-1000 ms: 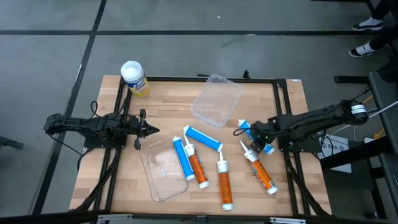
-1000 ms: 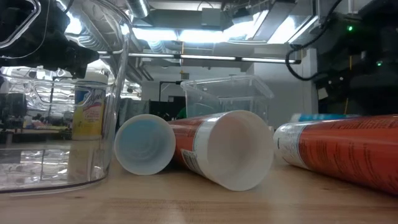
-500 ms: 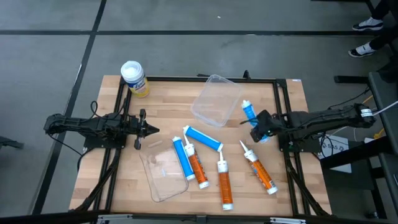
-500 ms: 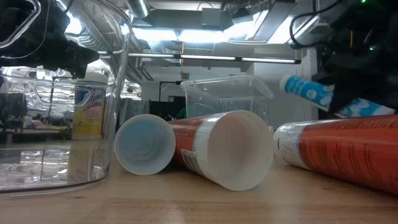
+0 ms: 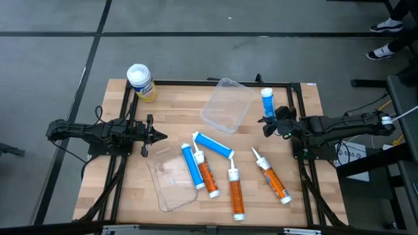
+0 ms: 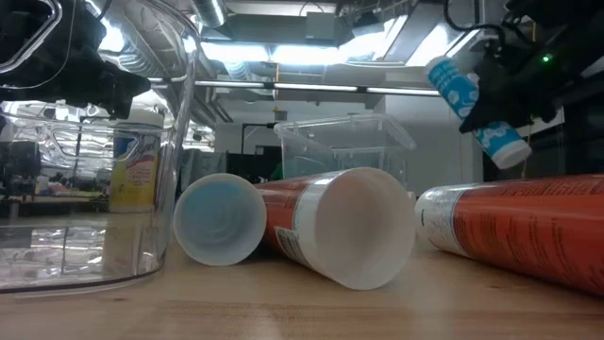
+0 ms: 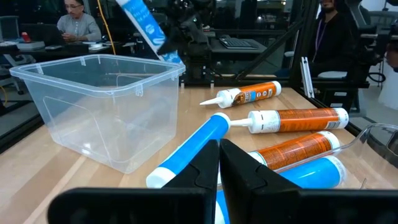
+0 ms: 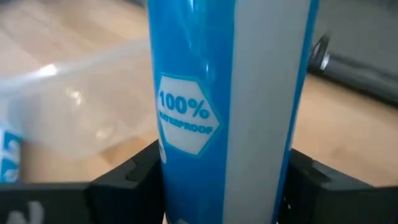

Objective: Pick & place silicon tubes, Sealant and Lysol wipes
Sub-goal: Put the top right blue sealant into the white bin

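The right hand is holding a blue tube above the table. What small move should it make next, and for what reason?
Probably carry the blue tube a little toward the clear bin beside it. The right hand grips the tube in the air, next to the bin's rim and not yet above it. The left hand waits shut across the table.

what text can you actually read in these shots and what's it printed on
"100% WATERPROOF": in a white hexagon on the blue tube held in the right gripper; the second word is blurred.
Label on the yellow Lysol wipes canister: too blurred to read.
Print on the orange tubes: too small to read.
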